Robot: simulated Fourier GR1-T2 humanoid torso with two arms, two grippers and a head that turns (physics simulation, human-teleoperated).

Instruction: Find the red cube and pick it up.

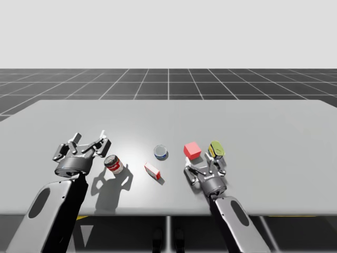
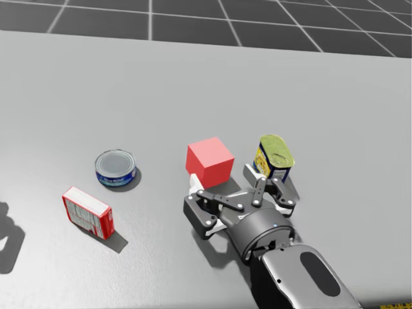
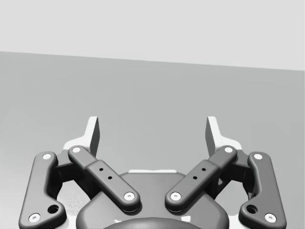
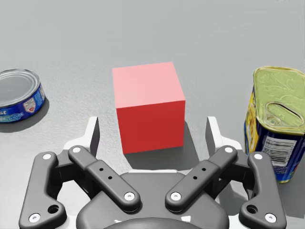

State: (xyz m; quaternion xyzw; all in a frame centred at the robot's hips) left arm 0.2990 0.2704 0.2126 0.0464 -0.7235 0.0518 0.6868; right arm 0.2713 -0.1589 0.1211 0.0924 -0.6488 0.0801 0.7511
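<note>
The right gripper (image 4: 153,134) was held spread, low over the worktop (image 4: 228,38). The red cube (image 4: 148,102) stood just ahead, its near part between the fingers and seemingly untouched. A yellow-topped can (image 4: 276,119) stood close beside it. The approach was judged nearly done. A short advance, a squeeze on the cube's sides and a lift would be called for.

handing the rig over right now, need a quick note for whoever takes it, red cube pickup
Right gripper: open, red cube just ahead on the table, its near face between the fingertips, untouched.
Left gripper: open, holding nothing, beside the red-and-white can.
Yellow-topped can stands close beside the cube; low blue can on the other side.
Done: cube found, right gripper lined up.
Left: ease forward, close, lift, probably minding the yellow-topped can.
</note>
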